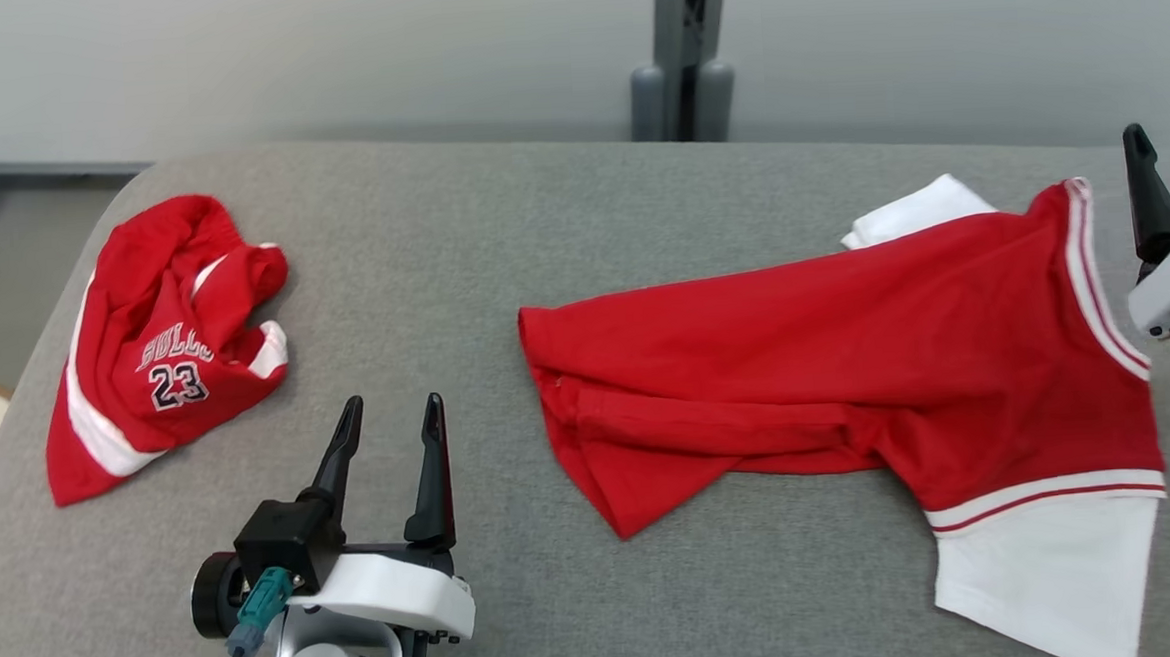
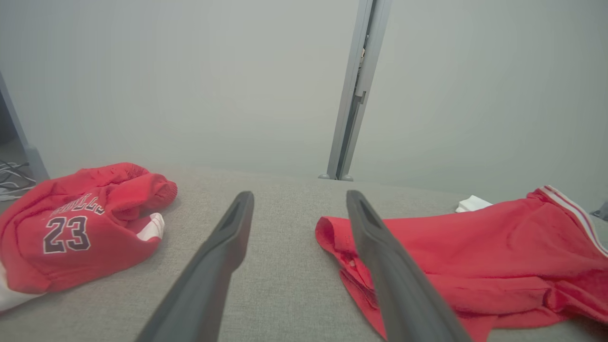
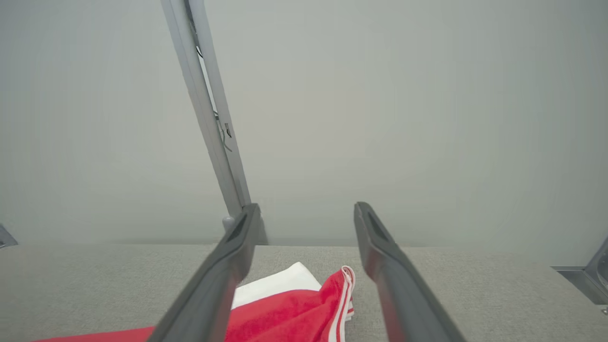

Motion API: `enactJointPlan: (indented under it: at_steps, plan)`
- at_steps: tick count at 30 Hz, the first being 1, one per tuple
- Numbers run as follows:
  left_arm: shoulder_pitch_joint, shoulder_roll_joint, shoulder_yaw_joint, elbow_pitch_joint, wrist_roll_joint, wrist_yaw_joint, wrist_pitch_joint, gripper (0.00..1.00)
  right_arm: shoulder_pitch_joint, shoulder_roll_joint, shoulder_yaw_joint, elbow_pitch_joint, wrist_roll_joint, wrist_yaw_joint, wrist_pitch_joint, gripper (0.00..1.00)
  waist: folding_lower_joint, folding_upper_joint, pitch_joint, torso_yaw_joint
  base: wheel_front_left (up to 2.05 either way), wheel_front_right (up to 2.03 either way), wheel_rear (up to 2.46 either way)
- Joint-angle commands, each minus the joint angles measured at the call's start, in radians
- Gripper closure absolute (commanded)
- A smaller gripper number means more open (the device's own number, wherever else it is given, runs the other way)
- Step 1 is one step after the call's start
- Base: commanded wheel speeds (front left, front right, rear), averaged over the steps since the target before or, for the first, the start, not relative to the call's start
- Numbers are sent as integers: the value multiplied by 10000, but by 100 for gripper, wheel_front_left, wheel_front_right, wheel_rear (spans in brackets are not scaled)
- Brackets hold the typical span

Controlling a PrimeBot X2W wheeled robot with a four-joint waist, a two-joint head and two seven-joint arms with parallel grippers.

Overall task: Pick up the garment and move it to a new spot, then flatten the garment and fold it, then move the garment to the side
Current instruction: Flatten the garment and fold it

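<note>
the left gripper (image 1: 394,407) and right gripper (image 3: 306,209) both stand wide and hold nothing. the red shirt (image 1: 827,356) lies spread out on the right side of the table (image 1: 499,223). grabbing two layers could spoil the fold.

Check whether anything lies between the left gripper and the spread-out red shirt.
Nothing visible does. Only bare grey table separates the open left gripper from the red shirt and its near edge. The crumpled 23 jersey lies on the gripper's other side, out of the path.
</note>
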State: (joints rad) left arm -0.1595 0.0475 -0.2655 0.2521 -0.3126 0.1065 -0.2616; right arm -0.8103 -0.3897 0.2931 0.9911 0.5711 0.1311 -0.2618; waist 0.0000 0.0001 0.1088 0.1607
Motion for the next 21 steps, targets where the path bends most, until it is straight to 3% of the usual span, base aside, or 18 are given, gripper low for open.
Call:
enactJointPlan:
  at_steps: [1,8,13,16,21]
  plan:
    - [72,50,54,-57,-92,11,-32,0,415,-180,-50,-503,127,-5,-52,0,0,-1,-253,-284,0,0,0]
    - [407,49,113,-109,-152,90,-32,0,3292,456,-1235,-3993,650,-4,-39,0,0,-1,-766,-1036,0,0,0]
    - [652,53,261,-100,-36,103,-32,0,4993,1118,-2249,-5734,-428,-8,-40,0,0,-1,-921,-1447,0,0,0]
    - [725,55,371,-40,116,144,-32,0,5877,2104,-3139,-6423,-952,-2,-39,0,0,-1,-965,-1608,0,0,0]
    - [855,46,524,5,159,155,-32,0,7128,2832,-3578,-7547,-2013,-4,-41,0,0,-1,-1016,-1722,0,0,0]
